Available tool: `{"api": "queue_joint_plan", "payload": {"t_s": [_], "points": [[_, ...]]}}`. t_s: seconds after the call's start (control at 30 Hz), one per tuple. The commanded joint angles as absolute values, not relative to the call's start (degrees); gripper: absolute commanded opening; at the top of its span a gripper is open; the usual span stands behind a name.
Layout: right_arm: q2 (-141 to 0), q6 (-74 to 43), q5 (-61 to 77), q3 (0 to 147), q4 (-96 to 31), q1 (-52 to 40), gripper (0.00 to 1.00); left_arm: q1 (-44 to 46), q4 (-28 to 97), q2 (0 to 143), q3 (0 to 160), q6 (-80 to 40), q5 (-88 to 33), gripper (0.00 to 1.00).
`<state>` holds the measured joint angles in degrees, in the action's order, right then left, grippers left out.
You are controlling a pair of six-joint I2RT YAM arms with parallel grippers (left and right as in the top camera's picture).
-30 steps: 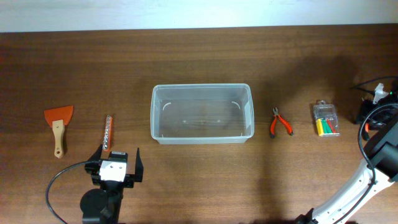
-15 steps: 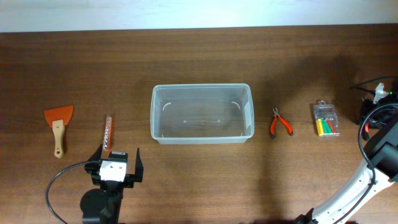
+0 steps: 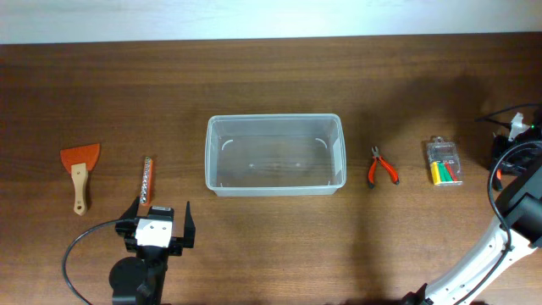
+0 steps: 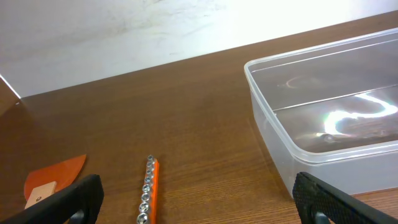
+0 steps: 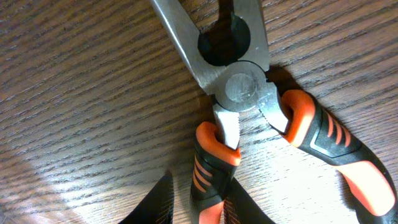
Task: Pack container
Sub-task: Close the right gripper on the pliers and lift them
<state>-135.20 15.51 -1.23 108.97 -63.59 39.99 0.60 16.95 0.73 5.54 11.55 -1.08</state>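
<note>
The container [image 3: 275, 155], a large clear tub, stands empty mid-table; it also shows in the left wrist view [image 4: 323, 118]. My left gripper [image 3: 161, 222] is open and empty near the front edge, left of the tub; its fingers [image 4: 199, 205] frame an orange socket rail [image 4: 149, 190]. In the right wrist view my right gripper [image 5: 202, 202] straddles one handle of the orange-and-black pliers [image 5: 249, 99], which lie flat on the wood; a slim gap shows at the left finger. In the overhead view these pliers lie at the far right edge, mostly hidden under the gripper; the pliers right of the tub are another pair.
An orange scraper [image 3: 80, 165] and the socket rail [image 3: 146, 183] lie at the left. A small clear case with yellow, green and red pieces [image 3: 444, 162] lies at the right. The right arm [image 3: 518, 199] and cables fill the right edge.
</note>
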Motion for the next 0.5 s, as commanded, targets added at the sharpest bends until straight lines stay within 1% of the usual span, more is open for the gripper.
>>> {"api": "queue_joint_plan", "payload": {"t_s": [0.0, 0.07, 0.13, 0.33, 0.47], "points": [[-136.46, 15.55, -2.20, 109.82, -63.40, 40.10, 0.22, 0.32, 16.91, 0.30, 5.23, 11.25, -1.67, 0.99], [-136.46, 15.03, -2.22, 109.82, -63.40, 40.10, 0.19, 0.32, 16.93, 0.30, 5.23, 11.25, -1.67, 0.99], [-136.46, 14.48, -2.17, 109.82, -63.37, 40.12, 0.18, 0.32, 16.91, 0.30, 5.23, 11.25, -1.67, 0.99], [-136.46, 14.48, -2.20, 109.82, -63.48, 40.10, 0.18, 0.32, 16.91, 0.30, 5.23, 11.25, -1.67, 0.99], [-136.46, 14.48, -2.17, 109.82, -63.61, 40.10, 0.11, 0.32, 16.91, 0.30, 5.23, 11.25, -1.67, 0.99]]}}
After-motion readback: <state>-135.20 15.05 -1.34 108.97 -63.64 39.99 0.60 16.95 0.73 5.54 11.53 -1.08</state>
